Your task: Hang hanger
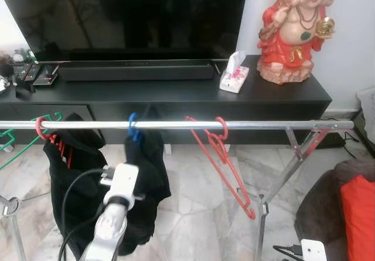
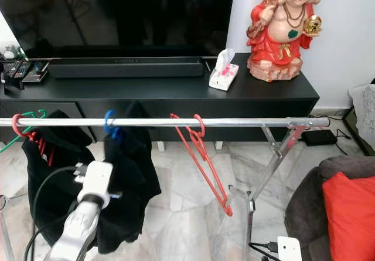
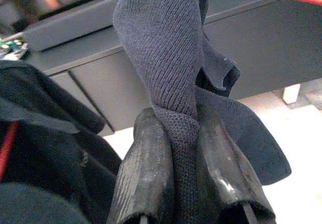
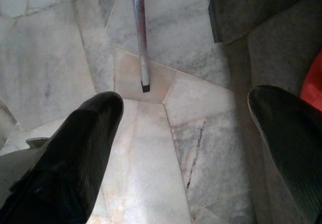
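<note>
So standing here, closest to me is the right gripper (image 4: pixel 183 148), hanging low below the rail (image 1: pixel 176 124) with its fingers wide apart over bare marble floor (image 4: pixel 151 183), nothing in it, so it looks idle, just kept out of the way. The left gripper (image 3: pixel 181 168) is the busy one: raised under the rail, fingers squeezed together on a fold of the dark knit garment (image 1: pixel 146 173), I'd guess to steady it so it sits straight. That garment hangs off a blue hanger (image 1: pixel 133 126) whose hook is already over the rail, so the hanging part looks basically done. Along the rail to its left there's another black garment (image 1: pixel 67 173) on a red hanger (image 1: pixel 41 129); to its right an empty red hanger (image 1: pixel 225 161) dangles crooked. Behind the rail is the black TV cabinet (image 1: pixel 176 94) with a tissue pack (image 1: pixel 234 76) and a red figurine (image 1: pixel 293 29).
</note>
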You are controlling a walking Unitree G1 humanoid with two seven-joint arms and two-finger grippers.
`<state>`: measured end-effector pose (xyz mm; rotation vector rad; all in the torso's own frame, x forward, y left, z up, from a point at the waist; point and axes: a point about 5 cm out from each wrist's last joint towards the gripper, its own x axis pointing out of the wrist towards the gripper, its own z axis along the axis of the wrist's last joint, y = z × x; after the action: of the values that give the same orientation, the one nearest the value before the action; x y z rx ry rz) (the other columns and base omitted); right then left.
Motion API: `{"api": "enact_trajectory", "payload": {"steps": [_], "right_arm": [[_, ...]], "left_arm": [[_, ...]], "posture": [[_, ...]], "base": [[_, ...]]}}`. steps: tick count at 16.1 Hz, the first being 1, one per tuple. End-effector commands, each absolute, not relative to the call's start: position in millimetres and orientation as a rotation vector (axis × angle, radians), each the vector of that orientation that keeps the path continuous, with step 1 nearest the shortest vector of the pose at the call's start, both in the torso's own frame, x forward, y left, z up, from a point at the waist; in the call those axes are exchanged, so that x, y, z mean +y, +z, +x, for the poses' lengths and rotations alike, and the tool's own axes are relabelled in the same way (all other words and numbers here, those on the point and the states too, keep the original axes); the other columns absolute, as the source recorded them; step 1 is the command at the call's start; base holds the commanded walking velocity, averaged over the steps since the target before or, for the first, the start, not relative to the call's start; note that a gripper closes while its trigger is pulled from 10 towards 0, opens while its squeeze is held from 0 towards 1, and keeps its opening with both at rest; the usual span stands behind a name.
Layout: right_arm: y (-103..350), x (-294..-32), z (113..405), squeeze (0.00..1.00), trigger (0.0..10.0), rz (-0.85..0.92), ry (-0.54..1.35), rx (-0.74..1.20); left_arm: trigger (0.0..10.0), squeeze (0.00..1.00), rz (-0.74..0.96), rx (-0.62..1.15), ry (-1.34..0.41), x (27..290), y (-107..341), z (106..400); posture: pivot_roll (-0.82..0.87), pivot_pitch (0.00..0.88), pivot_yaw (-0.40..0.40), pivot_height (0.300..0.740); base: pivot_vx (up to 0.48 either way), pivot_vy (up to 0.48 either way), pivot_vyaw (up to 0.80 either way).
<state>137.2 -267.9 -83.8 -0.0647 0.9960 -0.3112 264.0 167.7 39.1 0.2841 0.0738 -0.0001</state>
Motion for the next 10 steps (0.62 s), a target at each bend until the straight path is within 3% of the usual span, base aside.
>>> {"api": "enact_trajectory", "payload": {"steps": [1, 5, 10], "right_arm": [[-86.3, -270.8, 128.3, 0.00, 10.0, -0.047, -0.347, 1.023], [-89.8, -264.6, 124.7, 0.00, 10.0, -0.046, -0.350, 1.043], [-90.7, -269.1, 117.2, 0.00, 10.0, -0.044, -0.408, 1.055]], "left_arm": [[10.0, 0.00, 0.292, 0.002, 0.022, 172.0, 48.6, 260.6], [10.0, 0.00, 0.308, -0.034, 0.021, 176.1, 45.4, 245.4], [10.0, 0.00, 0.358, 0.117, -0.042, 175.0, 10.1, 227.9]], "posture": [[-0.12, 0.000, -0.016, 0.740], [-0.11, 0.000, -0.016, 0.740], [-0.16, 0.000, 0.011, 0.740]], "base": [[0.000, 0.000, 0.00], [0.000, 0.000, 0.00], [0.000, 0.000, 0.00]]}}
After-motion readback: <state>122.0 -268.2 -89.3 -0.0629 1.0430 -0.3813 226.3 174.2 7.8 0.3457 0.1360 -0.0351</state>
